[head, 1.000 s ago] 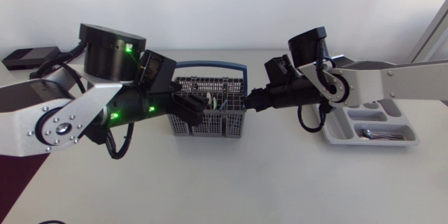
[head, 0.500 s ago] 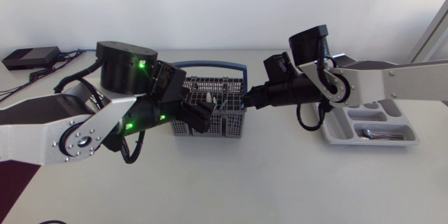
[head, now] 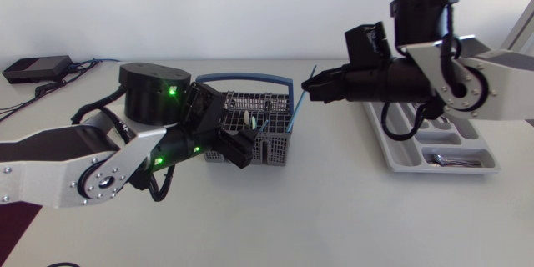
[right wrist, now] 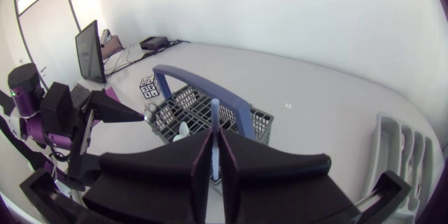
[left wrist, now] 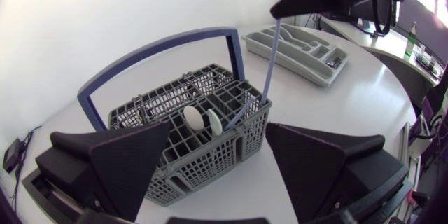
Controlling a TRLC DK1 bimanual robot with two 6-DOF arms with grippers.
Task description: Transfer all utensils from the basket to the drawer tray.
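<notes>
A grey mesh basket [head: 265, 143] with a blue handle [head: 248, 77] stands mid-table. A white and a pale green spoon head [left wrist: 193, 119] stand in it. My right gripper [head: 312, 92] hangs above the basket's right end, shut on a thin blue utensil [head: 300, 100]. That utensil slants down with its lower end at the basket's end compartment; it also shows as the blue utensil [left wrist: 274, 56] and between the right fingers [right wrist: 215, 147]. My left gripper [left wrist: 224, 182] stands open just in front of the basket [left wrist: 210, 150], nothing between its fingers. The grey drawer tray [head: 400, 154] lies at the right.
Metal cutlery [head: 452, 161] lies in the tray's front compartment. A black box [head: 35, 68] with cables sits at the table's far left corner. My left arm [head: 100, 167] fills the table's left side, and bare table lies in front of the basket.
My right gripper shut on the blue utensil and rose up and to the right, lifting it out of the basket. The left arm shifted lower and closer to the basket's front.
</notes>
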